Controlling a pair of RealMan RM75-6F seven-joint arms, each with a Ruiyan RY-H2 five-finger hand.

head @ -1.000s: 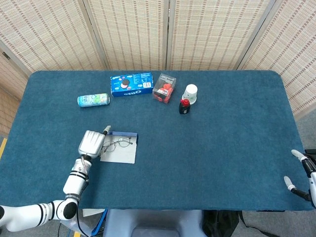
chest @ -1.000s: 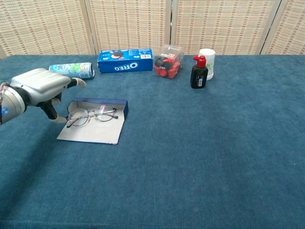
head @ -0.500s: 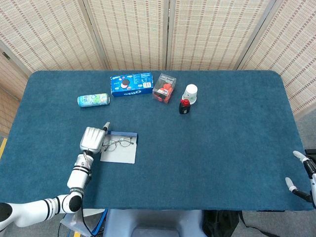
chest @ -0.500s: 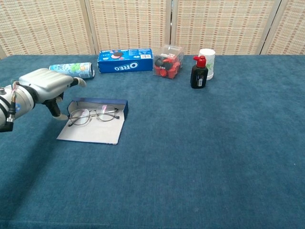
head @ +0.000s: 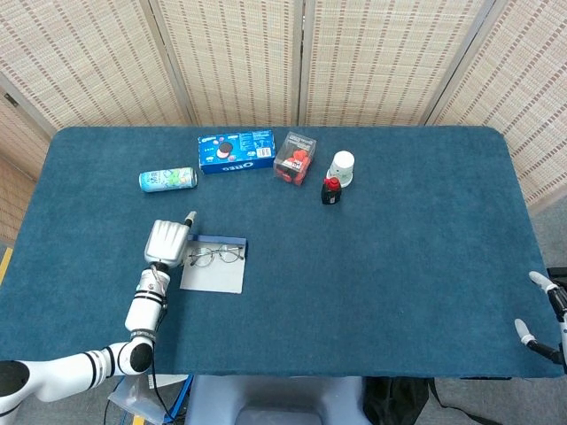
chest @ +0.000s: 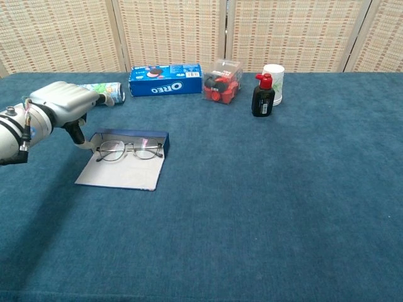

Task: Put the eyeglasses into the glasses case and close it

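Eyeglasses (chest: pixel 129 150) lie just right of left robot hand (chest: pixel 63 104), whose grip is unclear.

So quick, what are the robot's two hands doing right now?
Left hand: at the end of the eyeglasses; whether it holds them cannot be told.
Right hand: open, holding nothing, at the table's edge.

Right hand (head: pixel 542 310) cut off at head-view edge; grip unreadable. Left hand (chest: pixel 63 104) hid most of can (chest: pixel 104 92) in chest view.
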